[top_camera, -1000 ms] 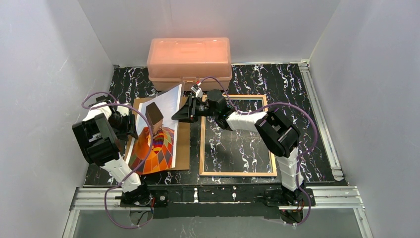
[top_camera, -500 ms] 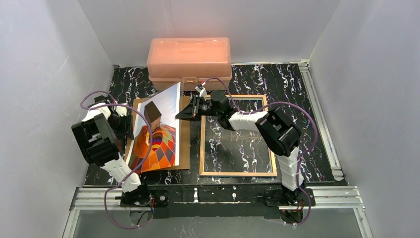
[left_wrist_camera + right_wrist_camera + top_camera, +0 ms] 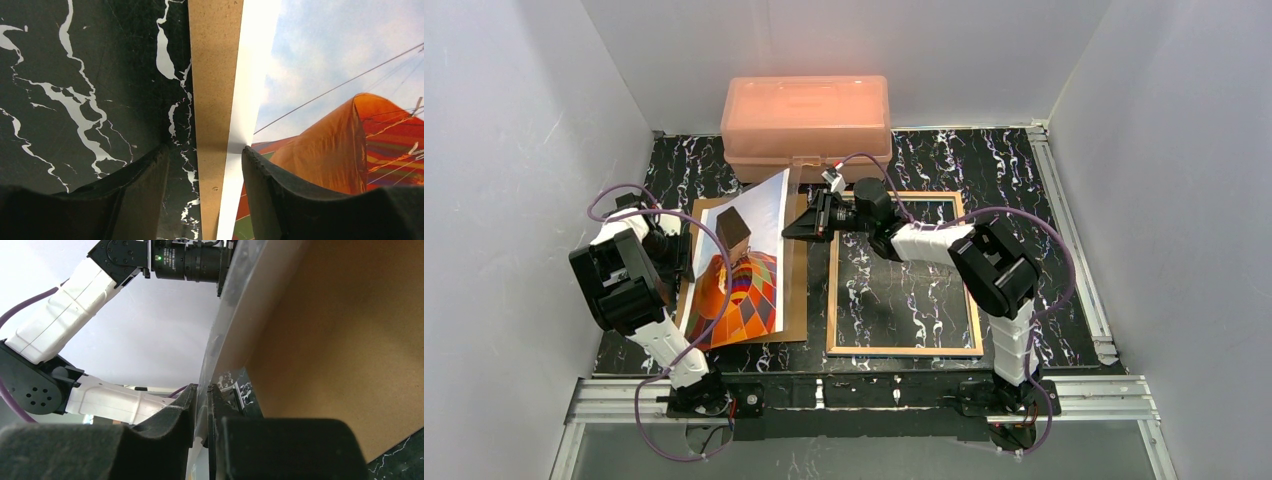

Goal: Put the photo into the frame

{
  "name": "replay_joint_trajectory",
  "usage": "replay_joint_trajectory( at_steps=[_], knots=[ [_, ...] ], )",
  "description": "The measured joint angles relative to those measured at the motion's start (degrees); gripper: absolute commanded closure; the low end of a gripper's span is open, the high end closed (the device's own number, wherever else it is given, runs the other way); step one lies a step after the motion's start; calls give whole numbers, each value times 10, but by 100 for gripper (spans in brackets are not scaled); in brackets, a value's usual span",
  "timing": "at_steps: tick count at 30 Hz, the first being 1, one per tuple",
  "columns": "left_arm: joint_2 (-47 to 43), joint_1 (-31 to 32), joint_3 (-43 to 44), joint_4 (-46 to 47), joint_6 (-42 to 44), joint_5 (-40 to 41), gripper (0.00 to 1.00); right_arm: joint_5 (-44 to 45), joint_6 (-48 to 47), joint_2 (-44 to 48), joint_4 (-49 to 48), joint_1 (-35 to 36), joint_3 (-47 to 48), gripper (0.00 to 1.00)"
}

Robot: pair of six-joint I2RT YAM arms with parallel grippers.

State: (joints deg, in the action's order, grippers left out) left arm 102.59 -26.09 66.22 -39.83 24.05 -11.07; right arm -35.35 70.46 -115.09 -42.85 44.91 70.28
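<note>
Leaning photo (image 3: 746, 285), long axis near-to-far, basket end far, at right gripper (image 3: 790, 229)

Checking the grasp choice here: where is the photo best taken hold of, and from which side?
Grip the photo by its right edge, from the right, where the right gripper pinches the clear sheet beside it: that edge curls up clear of the backing board, while the left edge lies flat on it.
</note>
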Motion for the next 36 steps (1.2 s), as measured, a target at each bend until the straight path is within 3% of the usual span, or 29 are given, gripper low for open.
replay_joint_trajectory(
  at_steps=[10, 25, 36],
  knots=[
    [0, 0, 0, 0, 2, 0, 46, -3, -33, 24, 72, -17, -6, 94],
    [0, 0, 4, -19, 4, -5, 45, 43, -308, 278, 558, -120, 43, 99],
    [-4, 7, 25, -44, 4, -17, 43, 70, -450, 370, 833, -230, 80, 99]
  ],
)
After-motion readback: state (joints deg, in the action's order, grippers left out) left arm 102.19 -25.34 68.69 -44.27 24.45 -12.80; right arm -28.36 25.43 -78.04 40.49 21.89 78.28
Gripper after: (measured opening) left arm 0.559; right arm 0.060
